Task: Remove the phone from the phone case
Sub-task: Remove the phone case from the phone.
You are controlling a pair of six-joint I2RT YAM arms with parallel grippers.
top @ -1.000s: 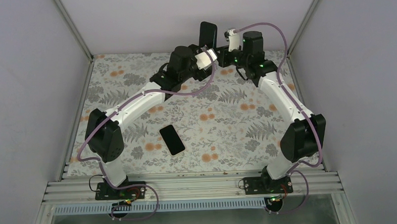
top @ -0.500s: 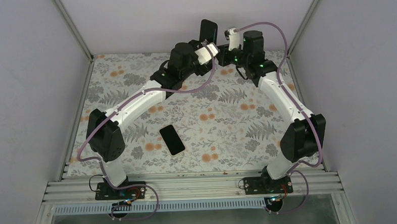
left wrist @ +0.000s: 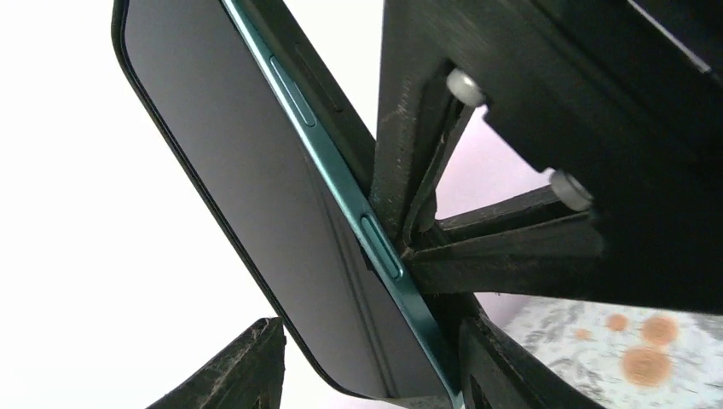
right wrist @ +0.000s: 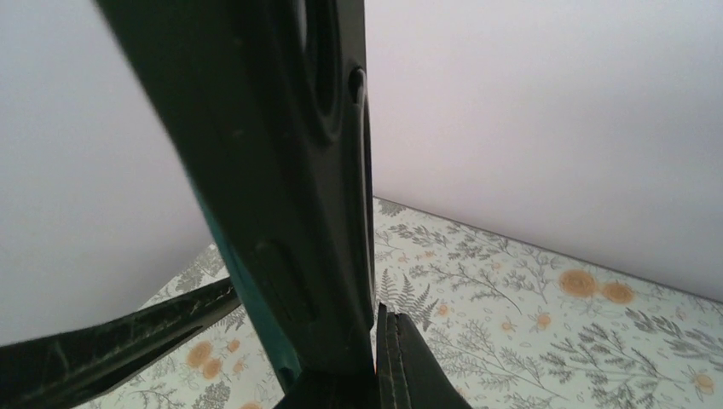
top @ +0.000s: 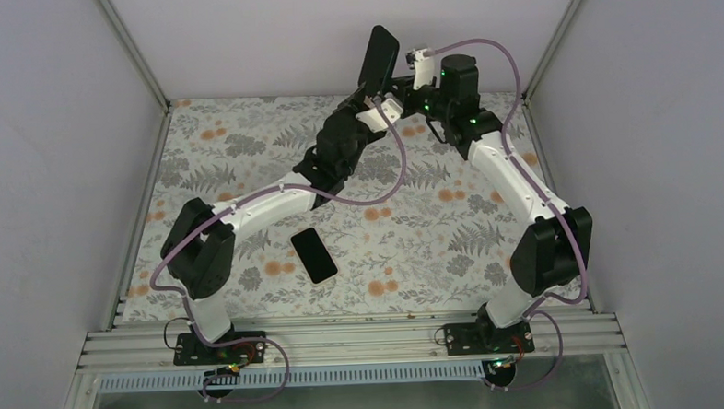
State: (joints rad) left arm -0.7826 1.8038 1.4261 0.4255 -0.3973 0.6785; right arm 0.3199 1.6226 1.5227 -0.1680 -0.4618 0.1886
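Phone (left wrist: 247, 196), partly seated in its case (right wrist: 273, 170), held upright high above the desk's (top: 433, 220) far edge. Left claw (left wrist: 367, 341) open around the phone's lower end, right claw (right wrist: 307, 341) clamped on the case. Best done by anchoring left, peeling the case corner-first with right, slowly, clear of the side buttons.

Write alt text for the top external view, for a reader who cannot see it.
Two robot arms meet at the far edge of a floral mat, the left hand open around and the right hand gripping a dark cased phone held up on end above it. A second dark, phone-shaped slab lies flat on the mat between the arms.
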